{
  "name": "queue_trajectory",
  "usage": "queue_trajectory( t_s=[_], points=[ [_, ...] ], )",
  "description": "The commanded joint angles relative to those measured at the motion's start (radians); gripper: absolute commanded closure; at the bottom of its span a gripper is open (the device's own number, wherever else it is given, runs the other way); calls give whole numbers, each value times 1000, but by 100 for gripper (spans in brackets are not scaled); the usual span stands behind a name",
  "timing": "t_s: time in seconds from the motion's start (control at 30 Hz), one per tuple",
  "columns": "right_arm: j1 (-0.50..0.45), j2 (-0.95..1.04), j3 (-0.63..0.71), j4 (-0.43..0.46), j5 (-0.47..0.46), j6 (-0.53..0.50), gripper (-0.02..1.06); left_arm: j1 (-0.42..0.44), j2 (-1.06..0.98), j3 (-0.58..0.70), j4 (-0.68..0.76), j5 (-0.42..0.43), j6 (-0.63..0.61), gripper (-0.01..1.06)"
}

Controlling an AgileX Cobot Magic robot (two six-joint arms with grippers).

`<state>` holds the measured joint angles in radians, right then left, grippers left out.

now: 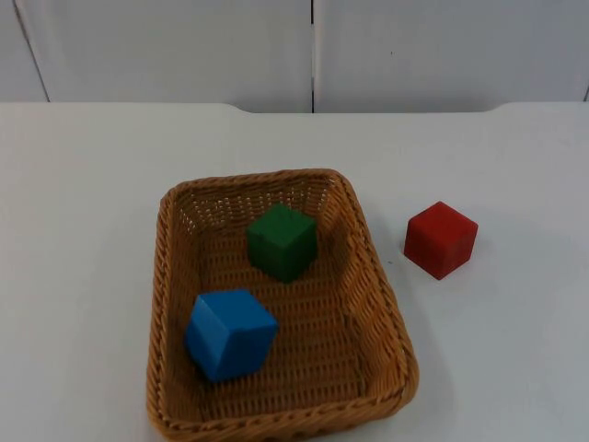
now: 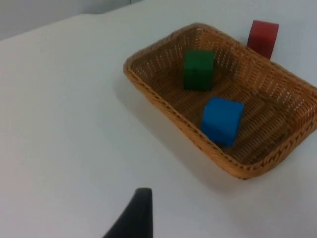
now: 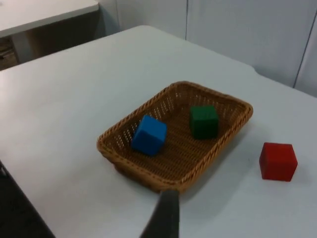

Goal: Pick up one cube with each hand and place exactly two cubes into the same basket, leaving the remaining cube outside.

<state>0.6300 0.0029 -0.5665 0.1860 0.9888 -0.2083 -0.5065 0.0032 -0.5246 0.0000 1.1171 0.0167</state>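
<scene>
A brown wicker basket [image 1: 166,276] stands in the middle of the white table. Inside it, a blue cube [image 1: 230,333] lies near the front left and a green cube [image 1: 282,241] nearer the back. A red cube [image 1: 441,239] sits on the table just right of the basket, apart from its rim. My left gripper [image 2: 133,218] hovers well off the basket [image 2: 163,106], looking at the blue cube [image 2: 222,120], green cube [image 2: 198,69] and red cube [image 2: 263,37]. My right gripper [image 3: 163,218] is raised back from the basket [image 3: 119,156], holding nothing that I can see.
The grey partition wall [image 1: 313,46] closes the table at the back. Bare white table top [image 1: 83,230] spreads on both sides of the basket. The right wrist view shows the table's edge [image 3: 20,213] and another desk [image 3: 44,10] beyond.
</scene>
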Motion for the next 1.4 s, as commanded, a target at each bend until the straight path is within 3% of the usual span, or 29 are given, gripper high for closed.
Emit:
queue_trajectory(
  t_s=[0.0,0.2,0.63,1.23,1.37],
  points=[
    [-3,-3,4,-28,58,20,31,-4,-3,32,0,-43,-10,5],
    [-6,-3,4,-106,142,62,31,-4,-3,32,0,-43,-10,5],
    [-6,-3,50,-162,91,208,31,-4,-3,32,0,-43,-10,5],
    [-6,-3,52,-186,89,197,31,-4,-3,32,0,-43,-10,5],
    [-6,-3,52,-186,89,197,22,-4,-3,32,0,-43,-10,5]
  ],
)
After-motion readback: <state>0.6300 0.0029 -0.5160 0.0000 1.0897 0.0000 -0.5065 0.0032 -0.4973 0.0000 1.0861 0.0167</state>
